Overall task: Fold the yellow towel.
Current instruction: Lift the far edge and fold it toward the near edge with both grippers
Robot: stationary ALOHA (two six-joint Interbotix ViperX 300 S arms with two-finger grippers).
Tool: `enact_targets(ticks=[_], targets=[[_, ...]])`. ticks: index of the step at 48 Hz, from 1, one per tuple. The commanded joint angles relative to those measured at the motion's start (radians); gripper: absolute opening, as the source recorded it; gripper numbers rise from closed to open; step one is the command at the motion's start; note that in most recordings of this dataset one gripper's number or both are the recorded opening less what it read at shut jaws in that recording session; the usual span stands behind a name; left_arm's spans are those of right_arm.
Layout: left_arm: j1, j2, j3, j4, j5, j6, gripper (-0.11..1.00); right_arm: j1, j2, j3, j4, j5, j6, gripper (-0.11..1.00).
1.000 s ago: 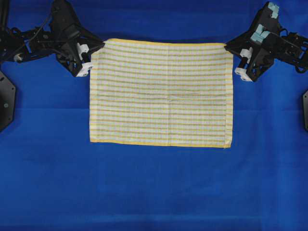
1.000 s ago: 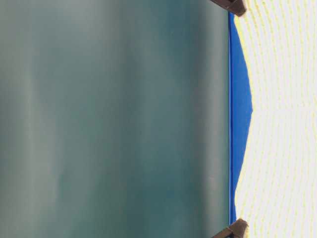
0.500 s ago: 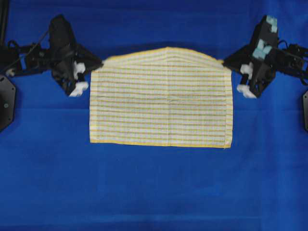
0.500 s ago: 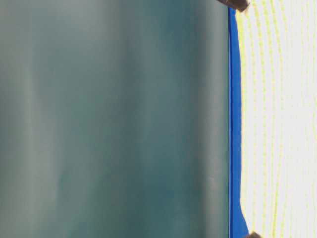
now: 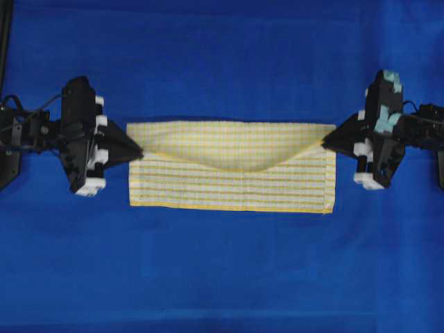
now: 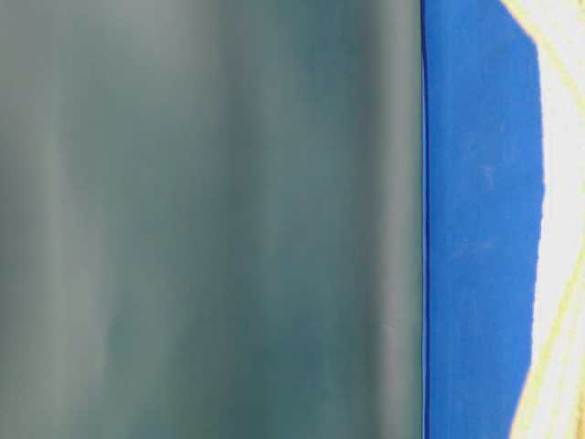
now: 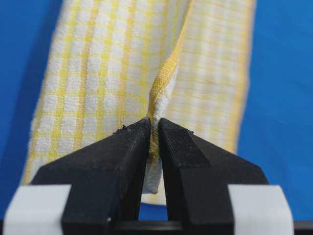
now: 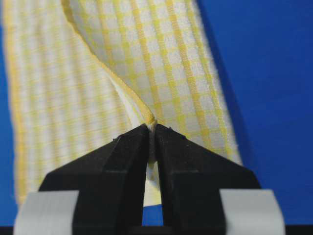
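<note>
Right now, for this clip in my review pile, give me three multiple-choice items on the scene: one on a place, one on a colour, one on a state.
1. Where does the carried edge of the towel sag lowest?
A. in the middle
B. at the left gripper
C. at the right gripper

2. What colour is the table cover?
A. green
B. blue
C. grey

3. How do the left gripper and right gripper stand?
A. both wide open
B. one open, one shut
C. both shut on towel corners

Answers: 1 A, the overhead view shows the hem dipping at the centre. 2 B, plain blue surrounds the towel. 3 C, each wrist view shows cloth pinched between the jaws.
</note>
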Motion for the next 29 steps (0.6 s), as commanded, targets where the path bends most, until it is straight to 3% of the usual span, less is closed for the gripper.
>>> enact_targets(ticks=[1, 13, 29], targets=[[-0.046, -0.015, -0.008, -0.002, -0.006, -0.028, 0.07, 0.043, -0.011, -0.008, 0.025, -0.003, -0.003, 0.05], [-0.11, -0.017, -0.018, -0.002, -0.005, -0.058, 0.07, 0.14, 0.0, -0.008, 0.086, -0.005, -0.002, 0.05], [-0.11, 0.04, -0.048, 0.0, 0.023, -0.051, 0.07, 0.163, 0.035, -0.021, 0.089, 0.003, -0.003, 0.05]])
